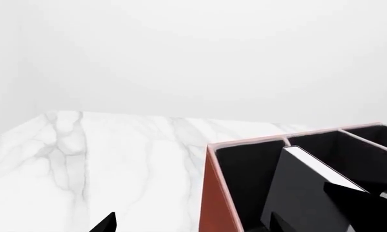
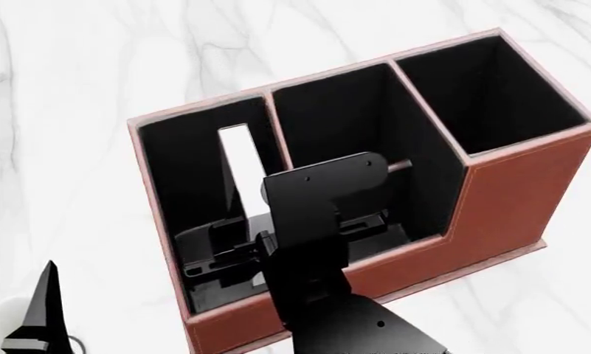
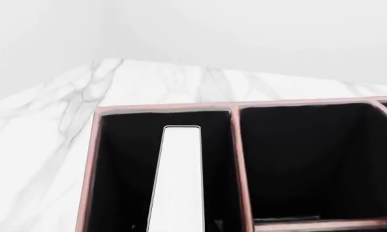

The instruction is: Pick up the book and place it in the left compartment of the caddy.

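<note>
The book (image 2: 238,166) is seen standing on edge, leaning, inside the left compartment (image 2: 167,169) of the caddy (image 2: 512,199), which rests on the marble surface (image 2: 68,88). The other sections appear black-lined and bare. The right claw (image 2: 238,251) is lowered into that compartment at the book's base; whether it is clenched cannot be told. The left claw (image 2: 41,313) is barely shown, its state unclear.

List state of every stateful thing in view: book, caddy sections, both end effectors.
Thin black hardback book with white page edges: on edge inside the left compartment, leaning.
Long narrow black-lined left compartment: holds the book.
Reddish-brown leather-look caddy: upright on white marble table.
Right end effector: lowered into the left compartment at the book; open or shut unclear.
Left end effector: outside the caddy, holding nothing visible; open or shut unclear.
</note>
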### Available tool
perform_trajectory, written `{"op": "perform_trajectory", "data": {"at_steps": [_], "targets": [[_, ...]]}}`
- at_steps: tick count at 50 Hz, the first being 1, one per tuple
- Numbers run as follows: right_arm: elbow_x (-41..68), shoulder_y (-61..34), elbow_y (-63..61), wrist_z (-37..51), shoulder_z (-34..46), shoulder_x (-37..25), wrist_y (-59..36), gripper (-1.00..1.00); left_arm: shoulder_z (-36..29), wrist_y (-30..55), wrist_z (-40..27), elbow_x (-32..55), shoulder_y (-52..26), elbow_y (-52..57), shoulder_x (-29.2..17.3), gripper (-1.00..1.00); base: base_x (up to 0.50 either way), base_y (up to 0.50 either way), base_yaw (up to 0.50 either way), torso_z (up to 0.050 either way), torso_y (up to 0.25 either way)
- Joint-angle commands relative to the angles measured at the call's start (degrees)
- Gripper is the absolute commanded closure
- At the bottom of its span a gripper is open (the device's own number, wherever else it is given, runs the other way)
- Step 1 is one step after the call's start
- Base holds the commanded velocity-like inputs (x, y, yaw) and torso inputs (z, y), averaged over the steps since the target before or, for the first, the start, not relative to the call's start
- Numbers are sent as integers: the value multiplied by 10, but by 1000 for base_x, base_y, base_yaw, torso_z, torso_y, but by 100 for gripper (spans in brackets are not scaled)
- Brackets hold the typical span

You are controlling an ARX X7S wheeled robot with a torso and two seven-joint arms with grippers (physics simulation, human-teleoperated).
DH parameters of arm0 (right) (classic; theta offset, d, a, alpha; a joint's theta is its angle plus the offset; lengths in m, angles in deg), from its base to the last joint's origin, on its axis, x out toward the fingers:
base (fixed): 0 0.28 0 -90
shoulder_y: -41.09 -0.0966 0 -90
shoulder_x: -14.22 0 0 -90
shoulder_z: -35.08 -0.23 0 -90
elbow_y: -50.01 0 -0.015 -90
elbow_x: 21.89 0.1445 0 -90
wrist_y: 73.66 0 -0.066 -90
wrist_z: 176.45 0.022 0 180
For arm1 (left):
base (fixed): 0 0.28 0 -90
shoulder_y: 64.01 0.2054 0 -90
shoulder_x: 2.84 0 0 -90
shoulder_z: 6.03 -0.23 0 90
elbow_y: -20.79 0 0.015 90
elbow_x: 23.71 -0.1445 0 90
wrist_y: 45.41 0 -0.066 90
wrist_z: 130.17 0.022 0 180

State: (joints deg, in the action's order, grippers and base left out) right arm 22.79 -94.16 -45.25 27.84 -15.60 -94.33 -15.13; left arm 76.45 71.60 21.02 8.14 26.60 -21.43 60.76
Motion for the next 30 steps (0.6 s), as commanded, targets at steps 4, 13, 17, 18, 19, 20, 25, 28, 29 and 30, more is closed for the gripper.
{"op": "perform_trajectory", "data": {"at_steps": [4,13,17,18,19,20,25,28,29,30], "targets": [[-49,-14,26,-34,-10,25,22,100,17,-29,15,-7,6,1,10,-100,0,0,0,0,3],[-59,-13,45,-40,-5,29,36,100,15,-30,13,-6,7,2,9,-100,0,0,0,0,1],[-59,-13,46,-40,-4,30,35,100,14,-28,11,-5,6,3,9,-100,0,0,0,0,3],[-61,-13,52,-42,-3,31,38,100,13,-28,11,-5,6,3,9,-100,0,0,0,0,0],[-61,-13,56,-44,-3,32,41,100,12,-29,12,-6,6,2,9,-100,0,0,0,0,0],[-61,-13,57,-44,-3,32,41,100,12,-31,13,-6,6,0,9,-100,0,0,0,0,0],[-62,-14,64,-45,-1,35,43,100,13,-34,14,-5,7,-3,8,-100,0,0,0,0,2],[-65,-14,72,-49,0,37,47,100,14,-34,13,-4,7,-2,8,-100,0,0,0,0,0],[-66,-15,76,-50,1,37,48,100,13,-35,13,-5,7,-3,8,-100,0,0,0,0,0],[-67,-15,79,-50,2,38,49,100,12,-38,15,-7,7,-7,8,-100,0,0,0,0,0]]}}
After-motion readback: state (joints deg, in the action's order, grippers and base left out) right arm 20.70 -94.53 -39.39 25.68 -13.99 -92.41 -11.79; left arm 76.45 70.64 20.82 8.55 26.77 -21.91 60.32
